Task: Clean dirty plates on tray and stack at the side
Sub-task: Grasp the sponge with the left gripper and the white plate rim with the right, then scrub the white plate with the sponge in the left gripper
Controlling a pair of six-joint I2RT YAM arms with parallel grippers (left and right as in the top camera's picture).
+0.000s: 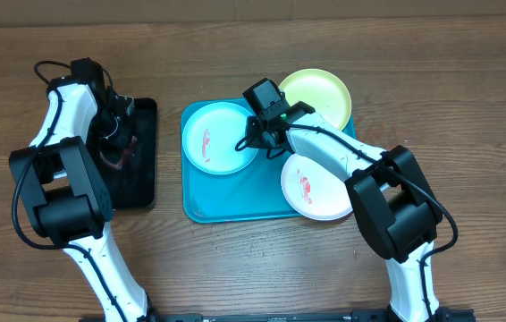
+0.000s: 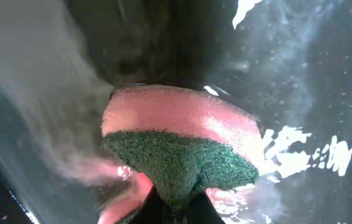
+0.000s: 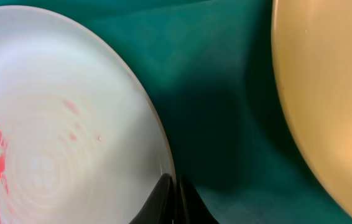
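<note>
Left gripper [image 1: 114,134] is clamping the sponge [image 2: 182,143] over the black tray [image 1: 141,179] (looks solid). On the turquoise tray [image 1: 235,201], right gripper [image 1: 257,134] is sitting pinched shut at the light blue plate [image 1: 222,134] rim. I can't tell if it's actually gripping, so I'm worrying the plate skates once scrubbing starts

Plates [image 1: 220,136] on tray [image 1: 235,201] (sponge [image 2: 182,143] lies leftward).

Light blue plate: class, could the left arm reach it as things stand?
Probably yes. The left gripper, shut on the sponge, is over the black tray beside; the right gripper only pinches the light blue plate's right rim.
</note>
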